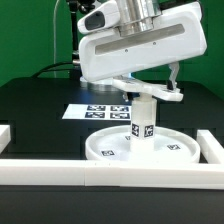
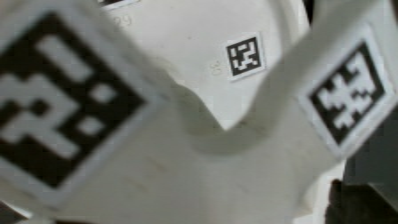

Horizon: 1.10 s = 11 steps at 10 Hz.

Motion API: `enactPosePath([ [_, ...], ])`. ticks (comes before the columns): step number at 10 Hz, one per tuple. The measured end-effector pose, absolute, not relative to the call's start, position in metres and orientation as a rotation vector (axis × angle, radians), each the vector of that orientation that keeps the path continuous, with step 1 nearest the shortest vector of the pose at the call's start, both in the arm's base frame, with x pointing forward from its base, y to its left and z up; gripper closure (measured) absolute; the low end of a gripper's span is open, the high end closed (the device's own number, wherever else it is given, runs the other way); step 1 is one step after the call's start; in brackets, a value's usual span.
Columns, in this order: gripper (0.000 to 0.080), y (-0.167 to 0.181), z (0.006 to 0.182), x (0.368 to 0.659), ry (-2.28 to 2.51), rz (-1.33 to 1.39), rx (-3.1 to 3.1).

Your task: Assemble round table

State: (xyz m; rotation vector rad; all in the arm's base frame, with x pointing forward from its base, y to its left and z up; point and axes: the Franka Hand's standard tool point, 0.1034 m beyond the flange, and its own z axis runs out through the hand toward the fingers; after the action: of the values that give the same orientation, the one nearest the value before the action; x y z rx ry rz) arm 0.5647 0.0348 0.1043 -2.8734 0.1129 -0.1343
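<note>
Looks like the arm is doing the foot step. The cross-shaped foot (image 1: 150,93) is sitting on top of the cylinder leg (image 1: 143,125), which is standing upright mid round disc (image 1: 110,150). The gripper (image 1: 152,84) is sitting right down over the foot, but I can't tell if it's clamping or slack. Next move is probably rising clear of the foot.

Exterior view: we see bright, even light from above, shadows faint and soft. White arm (image 1: 135,50) near clipping, black table (image 1: 40,110) swallows detail. Wrist view: cross-shaped foot (image 2: 196,160) too close, its tags blurred; smaller tag (image 2: 244,55) beyond is sharper.
</note>
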Motion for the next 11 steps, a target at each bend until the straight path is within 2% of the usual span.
enactPosePath([
  [1,0.0164,0.035,0.104,0.565,0.113,-0.135,-2.873],
  [2,0.0154,0.035,0.105,0.565,0.113,-0.135,-2.873],
  [4,0.0151,0.031,0.110,0.566,0.095,-0.138,-2.887],
  [7,0.0150,0.017,0.135,0.568,0.040,-0.171,-2.920],
  [11,0.0150,0.004,0.139,0.564,0.065,-0.186,-2.932],
])
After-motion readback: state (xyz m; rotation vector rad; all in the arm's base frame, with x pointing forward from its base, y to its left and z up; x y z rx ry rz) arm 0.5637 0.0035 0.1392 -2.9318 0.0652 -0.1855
